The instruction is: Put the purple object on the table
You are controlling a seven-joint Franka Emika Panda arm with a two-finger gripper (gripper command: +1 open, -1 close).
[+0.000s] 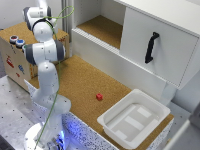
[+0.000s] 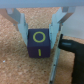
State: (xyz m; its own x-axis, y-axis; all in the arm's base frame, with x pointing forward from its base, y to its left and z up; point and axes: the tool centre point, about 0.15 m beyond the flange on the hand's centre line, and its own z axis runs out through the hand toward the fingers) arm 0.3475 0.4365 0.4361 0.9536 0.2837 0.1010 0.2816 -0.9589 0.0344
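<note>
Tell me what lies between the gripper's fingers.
The purple cube sits between the fingers of the gripper, as the wrist view shows. They clamp it.

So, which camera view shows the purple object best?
The wrist view: the purple object, a cube with yellow markings, is held above the cork between the gripper fingers. The exterior view does not show it.
</note>
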